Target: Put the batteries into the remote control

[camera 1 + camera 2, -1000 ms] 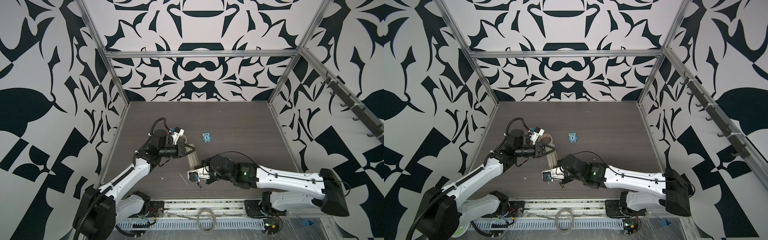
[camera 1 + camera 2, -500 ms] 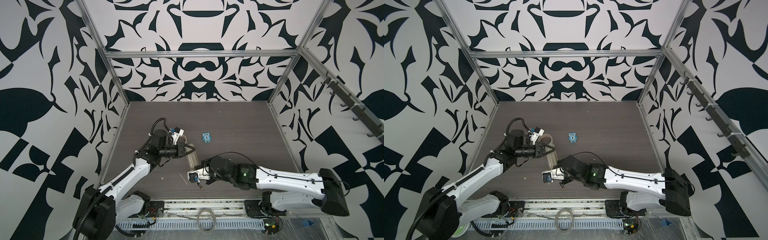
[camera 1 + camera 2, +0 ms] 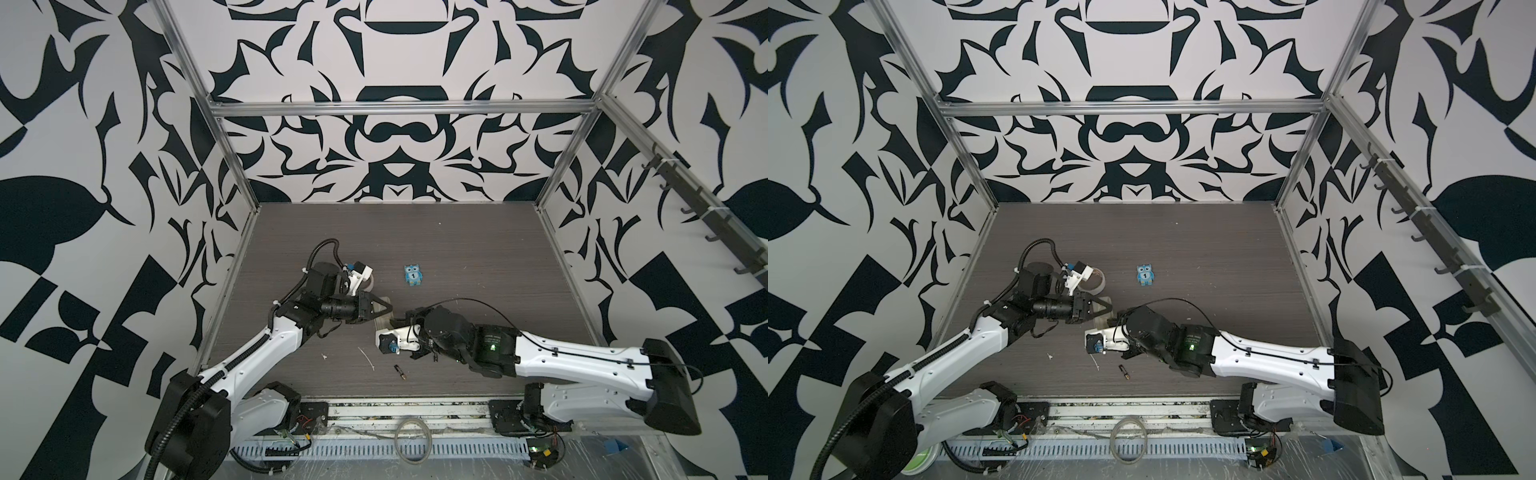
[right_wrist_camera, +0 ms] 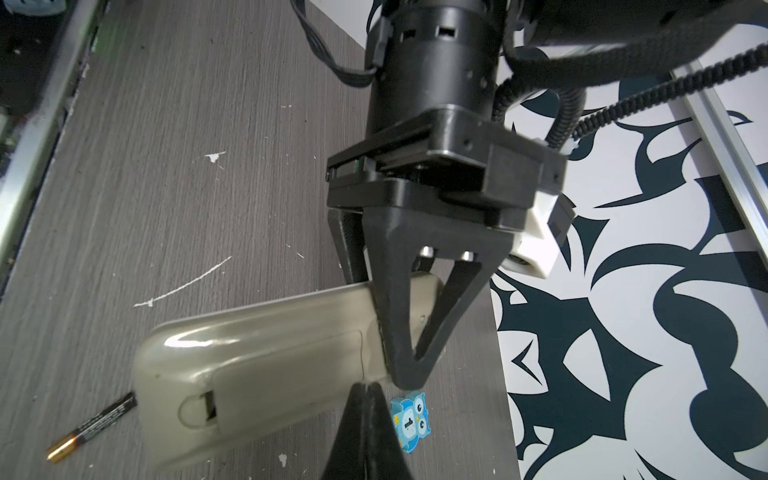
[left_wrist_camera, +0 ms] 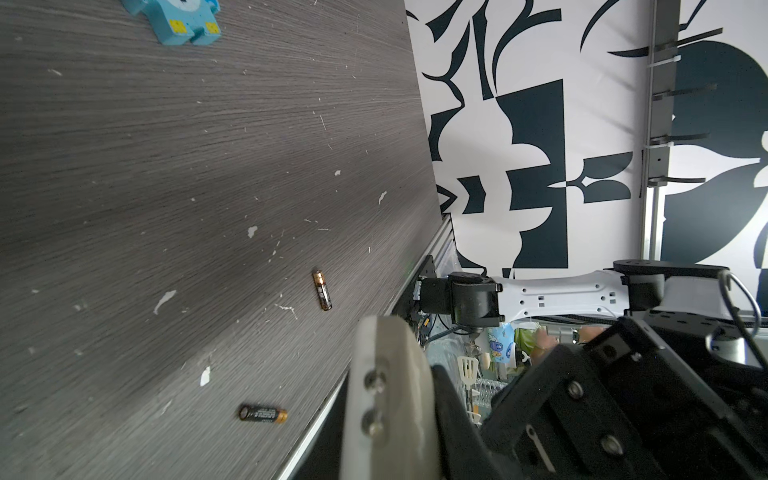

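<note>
1. Remote control (image 3: 383, 322) shows in both top views as a pale sliver at centre frame, on the left half of the dark worktop (image 3: 457, 249), between the two arms. The left jaws are clamped on it. The right jaws are hidden under their own wrist here. One battery (image 3: 400, 371) lies loose on the worktop just below the remote control, toward the lower edge. A blue owl figure (image 3: 412, 275) lies above it, well apart. In a top view a tape roll (image 3: 1094, 279) peeks out behind the left wrist.

2. In the left wrist view, the remote control (image 5: 386, 395) shows its rounded end at lower centre. An upper battery (image 5: 322, 290) and a lower battery (image 5: 262, 414) lie on bare worktop to its left, apart from each other. The owl figure (image 5: 183, 20) sits at the top left corner.

3. In the right wrist view, the remote control (image 4: 266, 361) lies back up at lower centre, with its battery cover facing the camera.
   - The left jaws pinch its far end from both sides.
   - The right jaws, at bottom centre, are pressed tip to tip and hold nothing. Their tips are at the remote control's near edge, and whether they touch it cannot be told.
   - A battery (image 4: 93, 428) lies at lower left, its black end running behind the remote control's corner.
   - The owl figure (image 4: 411, 424) is just beside the right jaws.
</note>
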Motion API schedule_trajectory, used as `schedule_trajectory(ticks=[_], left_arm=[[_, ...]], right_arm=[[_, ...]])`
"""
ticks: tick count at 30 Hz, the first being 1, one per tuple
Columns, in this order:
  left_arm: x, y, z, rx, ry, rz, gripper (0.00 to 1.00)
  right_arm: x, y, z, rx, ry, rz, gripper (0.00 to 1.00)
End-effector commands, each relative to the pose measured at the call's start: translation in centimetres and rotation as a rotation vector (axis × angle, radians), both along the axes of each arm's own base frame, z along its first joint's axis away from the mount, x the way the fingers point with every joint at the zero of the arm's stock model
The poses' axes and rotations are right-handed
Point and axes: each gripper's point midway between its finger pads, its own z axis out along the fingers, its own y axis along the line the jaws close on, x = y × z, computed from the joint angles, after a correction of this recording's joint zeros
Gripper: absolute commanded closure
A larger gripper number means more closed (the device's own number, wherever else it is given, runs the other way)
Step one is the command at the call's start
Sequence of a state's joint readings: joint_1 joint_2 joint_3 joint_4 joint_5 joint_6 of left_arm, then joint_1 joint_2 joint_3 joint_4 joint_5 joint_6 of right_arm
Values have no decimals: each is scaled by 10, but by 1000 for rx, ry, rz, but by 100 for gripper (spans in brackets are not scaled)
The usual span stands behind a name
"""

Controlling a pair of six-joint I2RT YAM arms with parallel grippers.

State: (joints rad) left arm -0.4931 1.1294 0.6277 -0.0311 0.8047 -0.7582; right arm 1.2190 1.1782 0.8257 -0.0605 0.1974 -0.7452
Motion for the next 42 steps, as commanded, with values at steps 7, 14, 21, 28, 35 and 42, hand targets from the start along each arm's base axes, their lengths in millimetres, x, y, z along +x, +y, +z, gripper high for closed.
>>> schedule_trajectory(ticks=[7, 14, 21, 28, 35, 42], left_arm=[[-5, -2, 4, -20, -5, -33, 100], [-7, -1, 5, -26, -8, -35, 100], [-8, -1, 7, -33, -9, -38, 100], [-8, -2, 8, -39, -8, -41, 100], [-8, -3, 8, -46, -6, -42, 100], [-9, -3, 9, -55, -5, -46, 100]], right_arm=[[-31, -1, 7, 53, 123, 115, 70], [-32, 1, 0, 22, 141, 120, 67], [-32, 3, -3, 13, 151, 123, 62], [-31, 6, -5, 9, 149, 124, 61], [-29, 8, -9, -5, 145, 119, 61], [-27, 8, -13, -22, 138, 113, 56]])
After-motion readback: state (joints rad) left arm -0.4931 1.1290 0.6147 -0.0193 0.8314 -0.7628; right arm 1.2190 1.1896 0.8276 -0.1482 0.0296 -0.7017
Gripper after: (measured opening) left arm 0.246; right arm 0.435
